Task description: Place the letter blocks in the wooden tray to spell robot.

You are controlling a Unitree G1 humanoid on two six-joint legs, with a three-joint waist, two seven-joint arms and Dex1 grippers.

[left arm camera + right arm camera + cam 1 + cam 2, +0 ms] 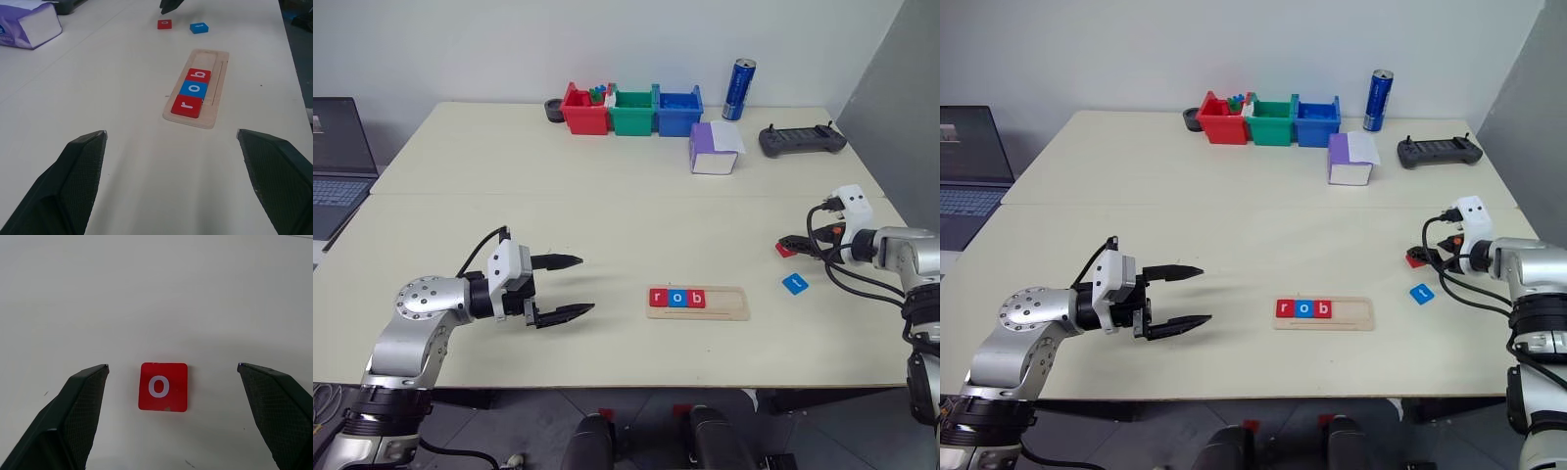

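Both hands wide open, empty; right hand [171, 377] straddles red o tile [163, 387] near table edge [862, 354]

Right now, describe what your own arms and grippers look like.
Both arms have silver-grey metal shells with rounded joints and a white block at each wrist, with black cables looping beside it. The left gripper has two long black fingers tapering to points, their inner pads finely cross-hatched. The right gripper has the same black textured fingers.

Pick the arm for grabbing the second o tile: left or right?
Right. The right gripper is open and lined up on the red o tile; the left gripper hovers far across the wooden tray.
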